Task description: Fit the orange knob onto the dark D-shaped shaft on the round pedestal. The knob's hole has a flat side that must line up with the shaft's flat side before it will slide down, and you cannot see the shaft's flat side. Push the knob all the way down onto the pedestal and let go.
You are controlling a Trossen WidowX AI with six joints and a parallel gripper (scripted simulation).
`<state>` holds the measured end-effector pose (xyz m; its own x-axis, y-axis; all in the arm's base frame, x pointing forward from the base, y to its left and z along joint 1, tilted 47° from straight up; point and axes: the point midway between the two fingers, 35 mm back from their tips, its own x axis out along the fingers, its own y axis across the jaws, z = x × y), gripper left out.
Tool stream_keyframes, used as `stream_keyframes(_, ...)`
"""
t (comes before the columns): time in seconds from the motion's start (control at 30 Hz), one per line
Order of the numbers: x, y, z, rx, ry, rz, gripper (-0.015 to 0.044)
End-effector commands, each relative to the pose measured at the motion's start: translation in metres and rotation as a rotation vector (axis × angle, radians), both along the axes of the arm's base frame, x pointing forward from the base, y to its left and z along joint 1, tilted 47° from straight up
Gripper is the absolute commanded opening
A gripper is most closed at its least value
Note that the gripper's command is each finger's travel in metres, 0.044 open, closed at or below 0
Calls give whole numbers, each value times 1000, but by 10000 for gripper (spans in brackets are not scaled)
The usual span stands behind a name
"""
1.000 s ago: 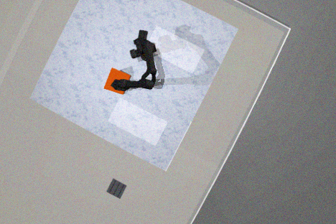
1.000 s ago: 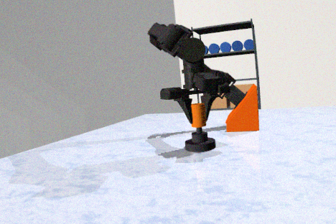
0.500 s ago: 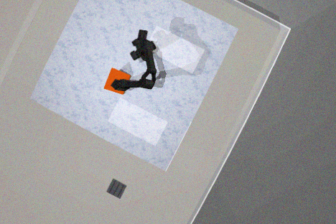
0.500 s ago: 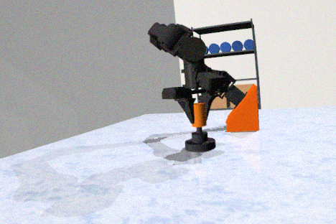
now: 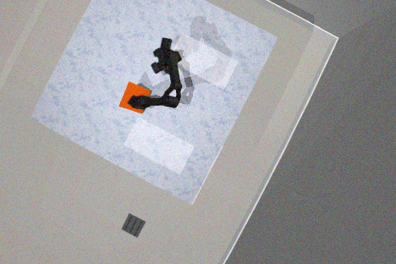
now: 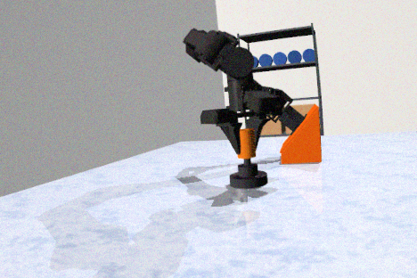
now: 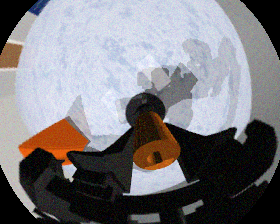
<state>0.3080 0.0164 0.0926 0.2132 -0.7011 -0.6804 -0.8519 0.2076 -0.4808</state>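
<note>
The orange knob (image 6: 247,143) (image 7: 152,137) is about upright between the fingers of my gripper (image 6: 248,149) (image 7: 149,127), which is shut on it. In the top view only a small orange spot of the knob shows under the arm. The knob stands right above the round dark pedestal (image 6: 249,180) (image 7: 133,107). A short piece of the dark shaft (image 6: 247,161) shows between the knob's lower end and the pedestal's raised middle, so the knob is not down on the pedestal. Whether the shaft's tip is inside the hole is hidden, and so is the shaft's flat side.
An orange wedge-shaped block (image 5: 127,94) (image 6: 305,144) (image 7: 56,138) stands at the arm's base. A shelf rack (image 6: 317,85) with several blue round things stands behind the table. Shadows of the arm lie around the pedestal.
</note>
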Motion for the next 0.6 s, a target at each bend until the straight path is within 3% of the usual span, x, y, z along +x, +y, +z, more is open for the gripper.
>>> stream_keyframes(0.0,0,1,1,-3,-1,3,0)
stream_keyframes(0.57,1,3,1,-48,146,146,0)
